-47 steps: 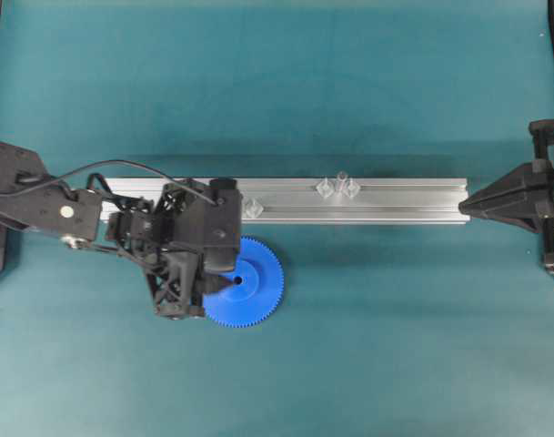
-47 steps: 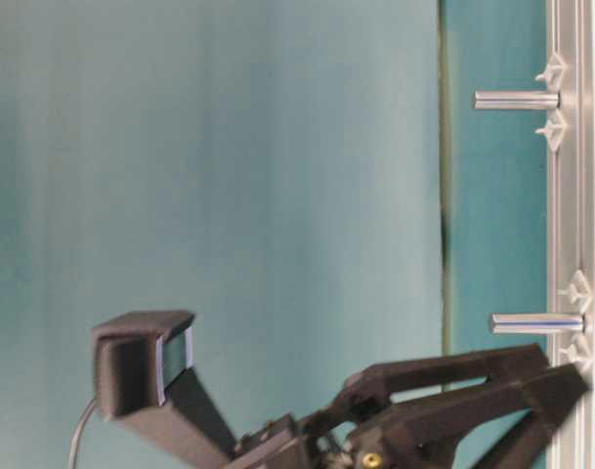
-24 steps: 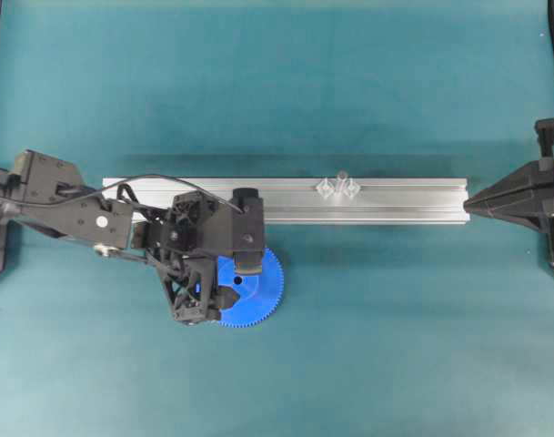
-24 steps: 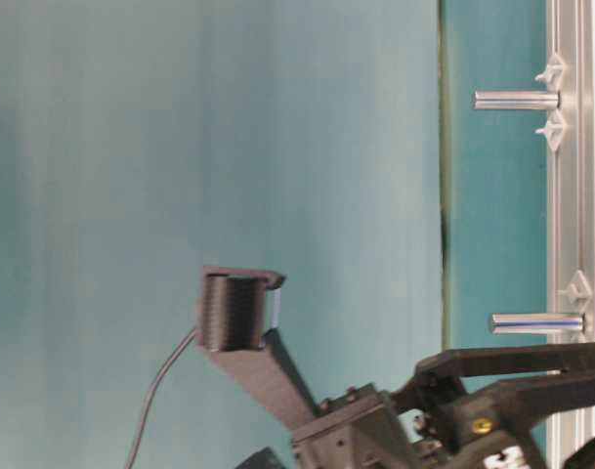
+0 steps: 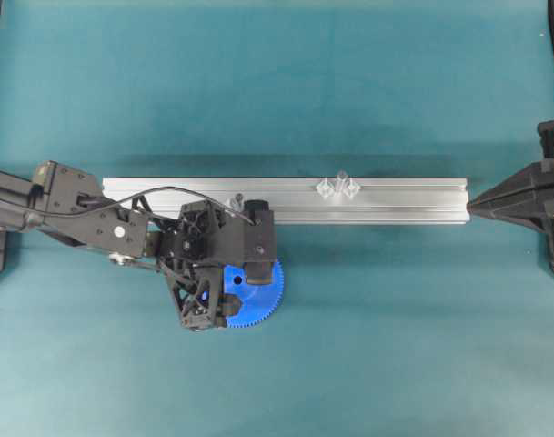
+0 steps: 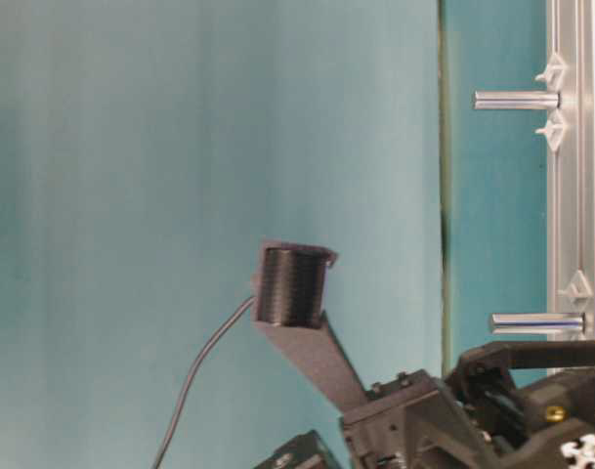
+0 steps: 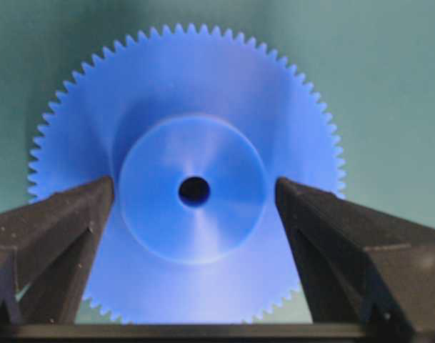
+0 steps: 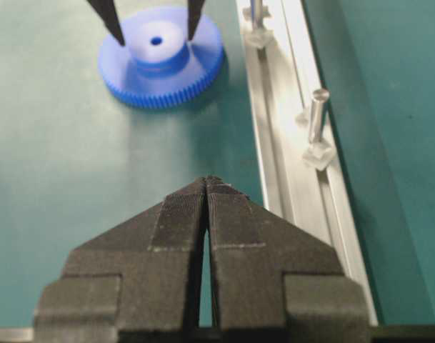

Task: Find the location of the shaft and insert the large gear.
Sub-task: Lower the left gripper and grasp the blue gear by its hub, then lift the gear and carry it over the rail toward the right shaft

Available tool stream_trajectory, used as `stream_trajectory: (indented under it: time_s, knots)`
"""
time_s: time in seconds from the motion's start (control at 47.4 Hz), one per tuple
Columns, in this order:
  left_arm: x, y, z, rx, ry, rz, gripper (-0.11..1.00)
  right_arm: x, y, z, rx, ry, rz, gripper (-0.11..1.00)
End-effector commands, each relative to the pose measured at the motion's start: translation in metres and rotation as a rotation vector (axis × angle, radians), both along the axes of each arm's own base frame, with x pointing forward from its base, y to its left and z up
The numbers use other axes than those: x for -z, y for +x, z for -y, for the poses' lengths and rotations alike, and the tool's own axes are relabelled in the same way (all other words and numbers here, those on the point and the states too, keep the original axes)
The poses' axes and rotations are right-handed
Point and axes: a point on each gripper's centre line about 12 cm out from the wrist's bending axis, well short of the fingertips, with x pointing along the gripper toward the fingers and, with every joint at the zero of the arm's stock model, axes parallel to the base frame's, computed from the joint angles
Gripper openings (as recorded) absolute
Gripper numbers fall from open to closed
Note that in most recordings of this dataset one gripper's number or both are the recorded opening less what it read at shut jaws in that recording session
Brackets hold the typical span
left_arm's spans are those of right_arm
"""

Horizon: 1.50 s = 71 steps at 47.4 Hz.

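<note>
The large gear [image 5: 264,293] is a blue toothed disc lying flat on the teal mat, just in front of the aluminium rail [image 5: 395,202]. My left gripper [image 5: 233,291] hangs over it, open. In the left wrist view its fingers straddle the gear's raised hub [image 7: 194,236] with gaps on both sides. One shaft [image 5: 341,177] stands upright on the rail between two clear diamond pieces. A second shaft [image 5: 237,198] shows beside the left wrist. My right gripper [image 5: 471,205] is shut and empty at the rail's right end.
The rail runs left to right across the mid-table. In the right wrist view both shafts [image 8: 316,114] stand along the rail [image 8: 274,128], with the gear [image 8: 160,61] to its left. The left arm's cable loops over the rail's left part.
My left arm has come down and settled over the gear, its jaws spreading wider round the hub. The shaft near it has come into view. The gear has not moved.
</note>
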Motion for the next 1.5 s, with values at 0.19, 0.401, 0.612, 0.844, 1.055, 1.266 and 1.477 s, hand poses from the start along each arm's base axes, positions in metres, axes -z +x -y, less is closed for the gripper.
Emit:
stream_trajectory:
  time_s: [0.19,0.401,0.612,0.844,1.055,1.266,1.477]
  knots:
    - [-0.002,0.006,0.003,0.006,0.0,0.005,0.94,-0.004,0.0,0.0,0.003,0.007,0.017,0.03]
    - [0.0,0.005,0.003,0.006,0.002,-0.011,0.94,-0.004,-0.001,0.0,0.004,0.008,0.018,0.03]
    - [0.003,0.003,0.003,0.005,0.006,-0.039,0.94,-0.004,-0.001,0.0,0.005,0.007,0.018,0.03]
    - [0.005,0.001,0.002,0.005,0.01,-0.07,0.93,-0.004,-0.001,0.0,0.003,0.007,0.018,0.03]
    - [0.002,0.001,0.002,0.006,0.02,-0.123,0.81,-0.002,-0.001,0.0,0.004,0.008,0.015,0.03]
    - [-0.005,0.005,0.003,0.013,0.025,-0.12,0.72,-0.002,-0.002,0.0,0.006,0.008,0.02,0.03]
    - [-0.014,0.013,0.004,0.018,0.025,-0.088,0.72,-0.003,-0.003,0.0,0.004,0.008,0.026,0.03]
